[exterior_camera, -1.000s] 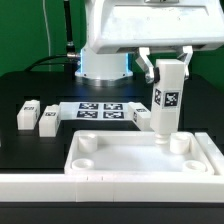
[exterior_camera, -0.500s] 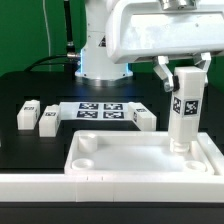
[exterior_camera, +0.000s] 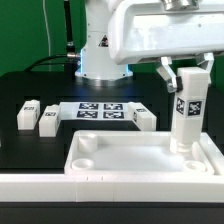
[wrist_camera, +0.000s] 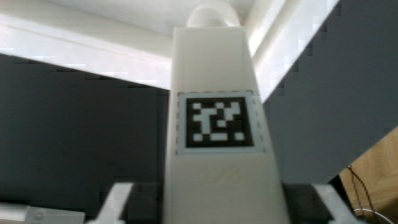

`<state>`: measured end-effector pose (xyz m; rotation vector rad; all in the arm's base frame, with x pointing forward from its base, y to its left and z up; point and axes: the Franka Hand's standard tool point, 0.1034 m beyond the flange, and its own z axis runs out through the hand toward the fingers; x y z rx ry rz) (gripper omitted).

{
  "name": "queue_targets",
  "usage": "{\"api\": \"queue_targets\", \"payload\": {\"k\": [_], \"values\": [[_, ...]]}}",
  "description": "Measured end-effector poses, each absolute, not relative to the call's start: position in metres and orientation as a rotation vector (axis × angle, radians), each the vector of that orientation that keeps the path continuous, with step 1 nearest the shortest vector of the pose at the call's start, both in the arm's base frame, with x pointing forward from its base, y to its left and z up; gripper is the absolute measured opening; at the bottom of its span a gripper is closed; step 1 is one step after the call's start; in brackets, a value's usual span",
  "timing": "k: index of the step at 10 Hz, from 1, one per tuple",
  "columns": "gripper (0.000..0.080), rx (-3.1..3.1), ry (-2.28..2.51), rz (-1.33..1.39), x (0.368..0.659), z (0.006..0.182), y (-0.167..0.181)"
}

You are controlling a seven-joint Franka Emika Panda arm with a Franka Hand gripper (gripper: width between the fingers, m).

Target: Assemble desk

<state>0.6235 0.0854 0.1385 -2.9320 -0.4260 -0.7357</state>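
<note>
Starting at the exterior view's left, one loose leg (exterior_camera: pixel 28 114) lies on the dark tabletop (exterior_camera: pixel 20 150), with a second leg (exterior_camera: pixel 48 120) just beside it. Next comes the marker board (exterior_camera: pixel 100 110), flat and not part of my job. A third leg (exterior_camera: pixel 145 118) rests at the board's right end, just behind the far wall of the desk top (exterior_camera: pixel 130 155), which lies flat in front with its sockets facing up.

Furthest right is my hand (exterior_camera: pixel 187 76). It is clamped at a middling width on the fourth leg (exterior_camera: pixel 186 108), with a finger on either side near the leg's upper end. I hold the leg tilted, its long axis off vertical and its tag facing the camera.

Its lower end hangs near the far-right corner socket (exterior_camera: pixel 183 148), below my hand. In the wrist view the fourth leg (wrist_camera: pixel 217 120) runs straight away from me, rounded tip over white plastic.

So I judge the coming move carries the leg toward the near-right corner socket. Any tilt would likely jam the tip.
</note>
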Motion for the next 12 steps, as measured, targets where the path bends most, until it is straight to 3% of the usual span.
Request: {"api": "queue_targets", "payload": {"k": [12], "values": [[0.029, -2.923, -0.401, -0.705, 0.631, 0.126, 0.092]]}}
